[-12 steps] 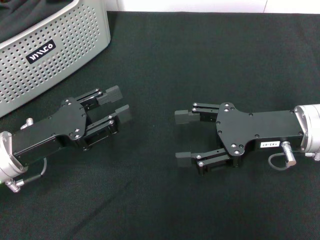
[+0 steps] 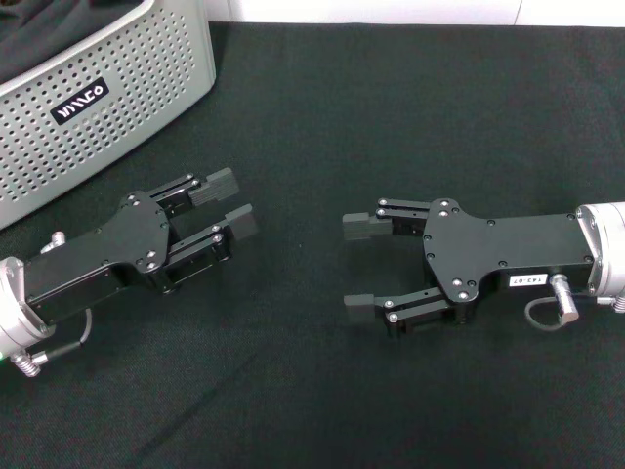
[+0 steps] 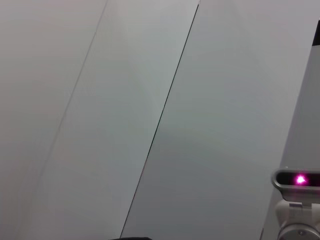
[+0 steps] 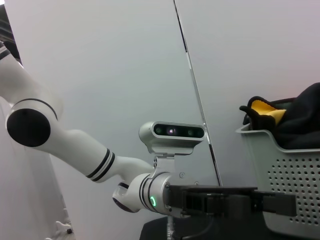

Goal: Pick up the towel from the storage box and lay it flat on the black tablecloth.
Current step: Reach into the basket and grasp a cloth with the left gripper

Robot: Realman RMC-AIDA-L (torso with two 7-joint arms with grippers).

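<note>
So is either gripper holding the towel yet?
No: in the head view the left gripper and right gripper hang open and empty above the tablecloth, outside the box.

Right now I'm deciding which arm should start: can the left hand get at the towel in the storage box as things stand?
Probably yes. The left hand hangs partly open above the black tablecloth beside the storage box, nothing between them. The towel pokes above the rim, so it would have to lift over the wall.
</note>
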